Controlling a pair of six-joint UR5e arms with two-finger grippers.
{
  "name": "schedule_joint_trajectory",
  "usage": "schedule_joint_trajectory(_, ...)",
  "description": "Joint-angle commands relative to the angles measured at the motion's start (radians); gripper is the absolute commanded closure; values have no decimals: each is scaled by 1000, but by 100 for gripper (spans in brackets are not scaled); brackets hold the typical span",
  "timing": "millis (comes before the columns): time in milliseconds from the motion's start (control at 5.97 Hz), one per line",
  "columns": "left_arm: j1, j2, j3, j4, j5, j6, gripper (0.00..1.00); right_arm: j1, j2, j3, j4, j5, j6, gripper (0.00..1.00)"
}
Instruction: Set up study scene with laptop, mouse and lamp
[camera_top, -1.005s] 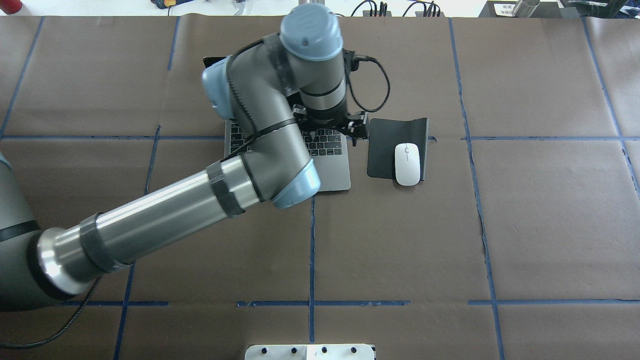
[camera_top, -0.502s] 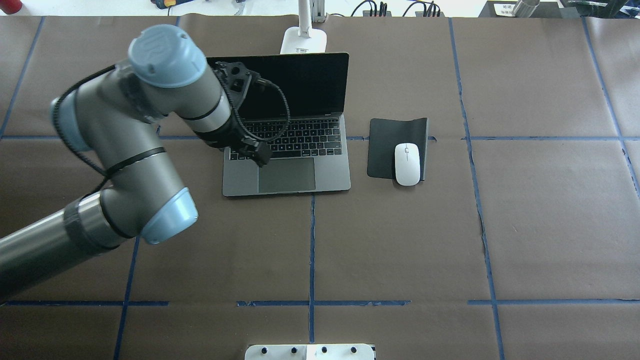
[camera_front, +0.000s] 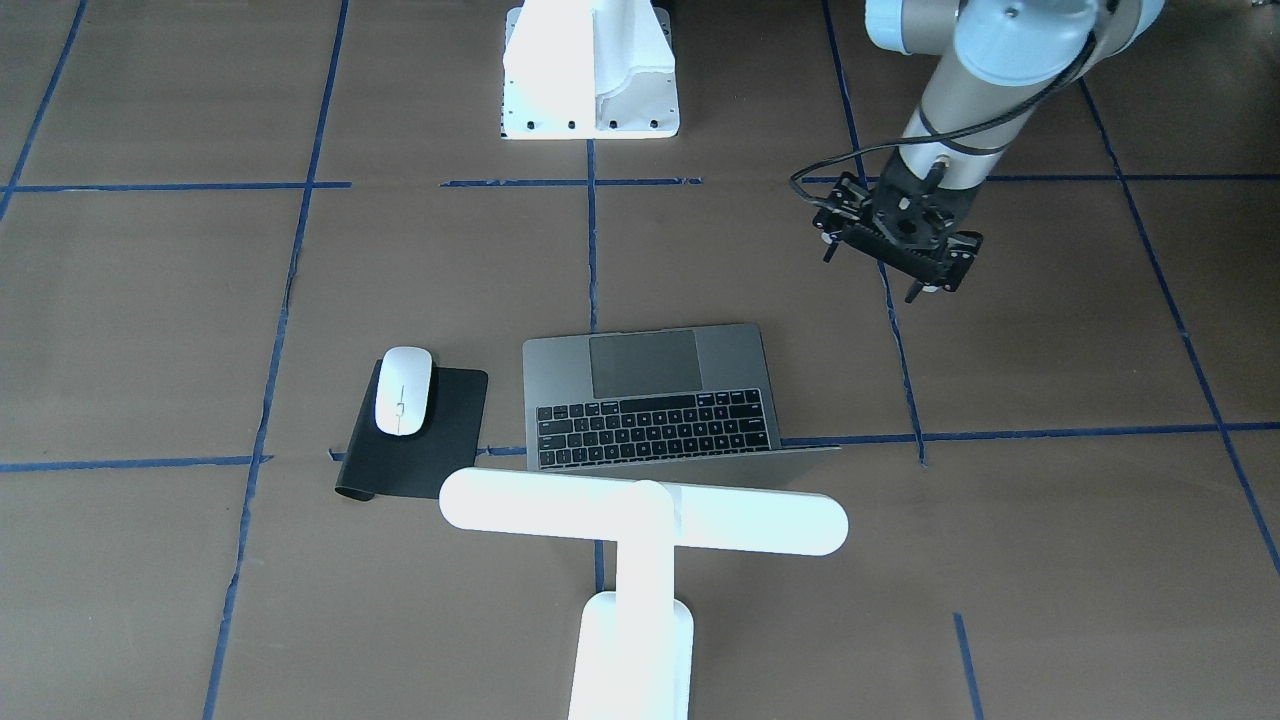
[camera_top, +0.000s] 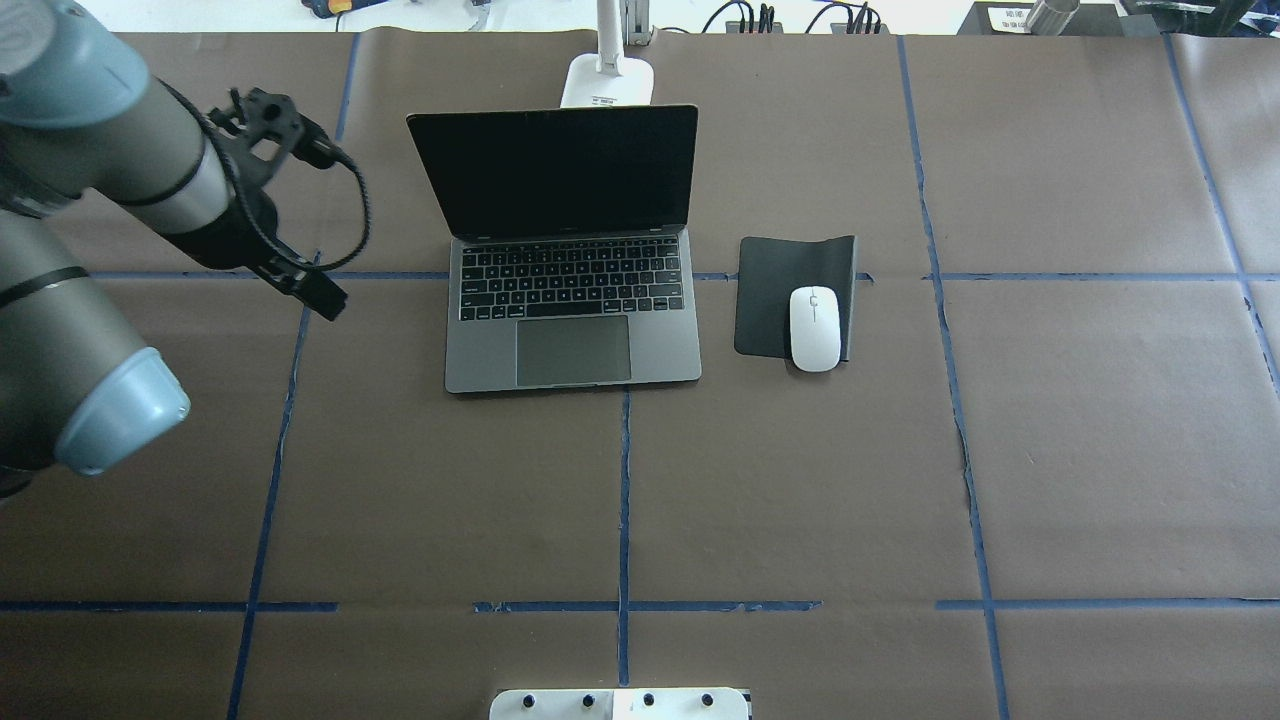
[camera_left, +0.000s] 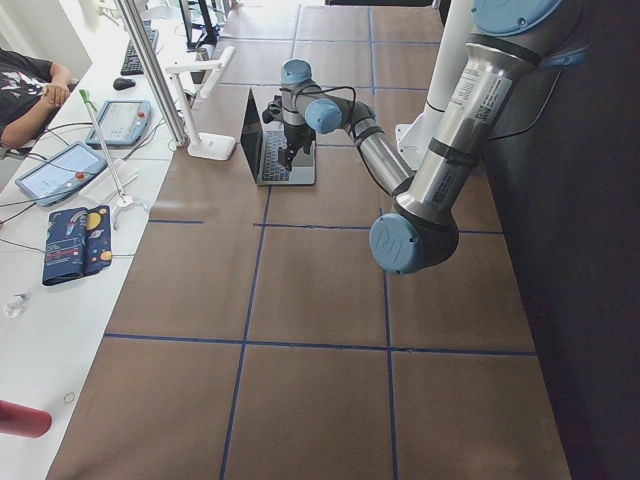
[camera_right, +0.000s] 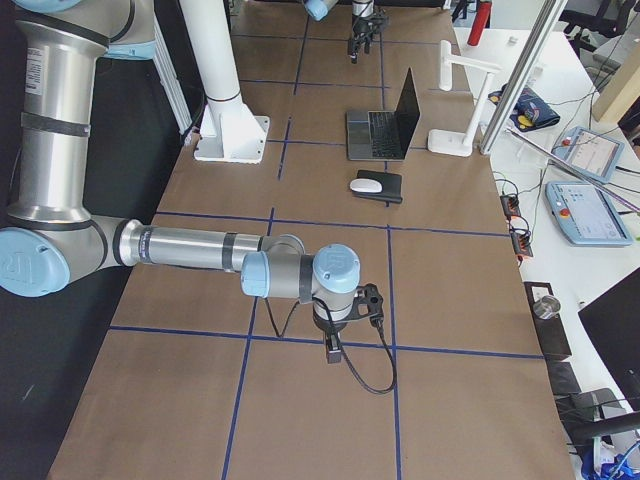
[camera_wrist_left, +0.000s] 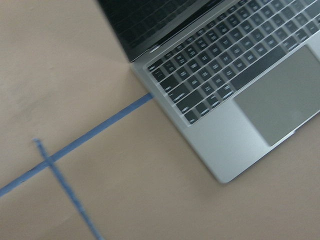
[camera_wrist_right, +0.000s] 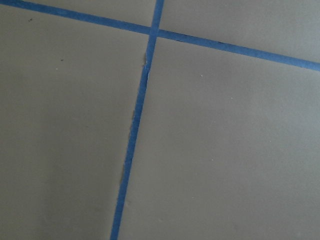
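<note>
Left gripper (camera_top: 322, 295) spread, empty, at laptop's (camera_top: 572, 350) nine o'clock; mouse (camera_top: 815, 328) on mat (camera_top: 770, 290) at three; front view shows lamp's (camera_front: 640, 525) bar, cropped overhead.

The front view darkens towards its top right corner, and shadows are faint and soft. In the front-facing view the lamp (camera_front: 640, 522) and the white pedestal (camera_front: 590, 70) glare bright white (some shading remains). The left wrist view blurs the laptop (camera_wrist_left: 220, 90). The right wrist view is soft.

brown table (camera_top: 1100, 450), blue tape grid (camera_top: 624, 480), white bench (camera_left: 40, 350)
</note>
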Motion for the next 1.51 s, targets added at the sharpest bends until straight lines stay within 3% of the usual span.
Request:
schedule_joint_trajectory(0, -154, 150, -30, 10, -67, 199, 0, -8, -20, 64, -66, 2, -9, 0)
schedule_joint_trajectory(670, -553, 459, -9, 7, -182, 439, 0, -8, -30, 62, -63, -1, -18, 0)
schedule_joint_trajectory(1005, -679, 539, 81, 1, -190, 519, 0, -8, -34, 62, -61, -1, -21, 0)
schedule_joint_trajectory(1340, -698, 600, 100, -23, -215, 519, 0, -8, -37, 64, -61, -1, -23, 0)
